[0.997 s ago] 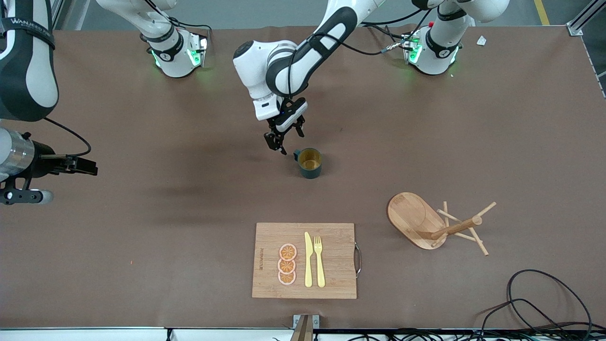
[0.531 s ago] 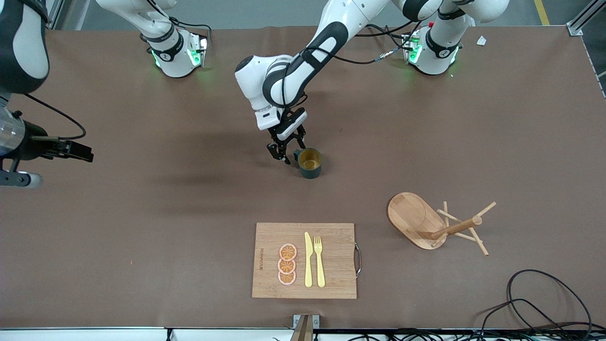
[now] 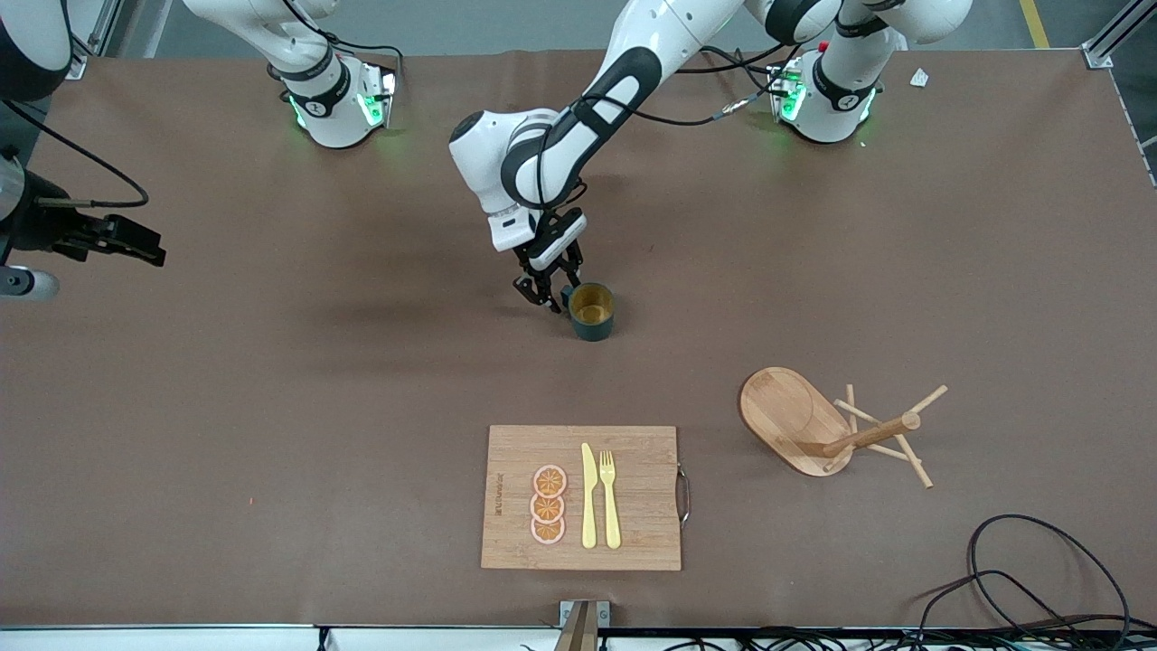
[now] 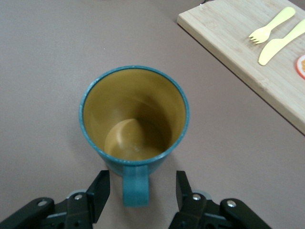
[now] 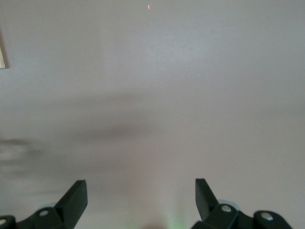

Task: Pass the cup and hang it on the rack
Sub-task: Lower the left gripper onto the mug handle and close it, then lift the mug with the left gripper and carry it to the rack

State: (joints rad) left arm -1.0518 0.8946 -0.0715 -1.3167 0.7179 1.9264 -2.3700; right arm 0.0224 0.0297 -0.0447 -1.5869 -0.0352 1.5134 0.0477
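Note:
The teal-green cup [image 3: 592, 312] with a mustard-yellow inside stands upright mid-table. It fills the left wrist view [image 4: 133, 114], its handle [image 4: 136, 183] pointing at the camera. My left gripper [image 3: 550, 294] is low beside the cup, open. In its wrist view the left gripper [image 4: 142, 192] has one finger on each side of the handle, not touching it. The bamboo rack [image 3: 813, 425] stands upright on its base toward the left arm's end, pegs sticking out. My right gripper [image 3: 136, 246] is open and empty over bare table at the right arm's end, also in its wrist view [image 5: 140, 200].
A bamboo cutting board [image 3: 583, 497] with a yellow knife, a yellow fork and orange slices lies nearer to the front camera than the cup; it also shows in the left wrist view [image 4: 248, 52]. Black cables [image 3: 1039, 579] lie at the table's near corner by the rack.
My left gripper has come down and closed in on the cup until its open fingers straddle the handle. My right arm has drawn back toward its base. The cup and rack have not moved.

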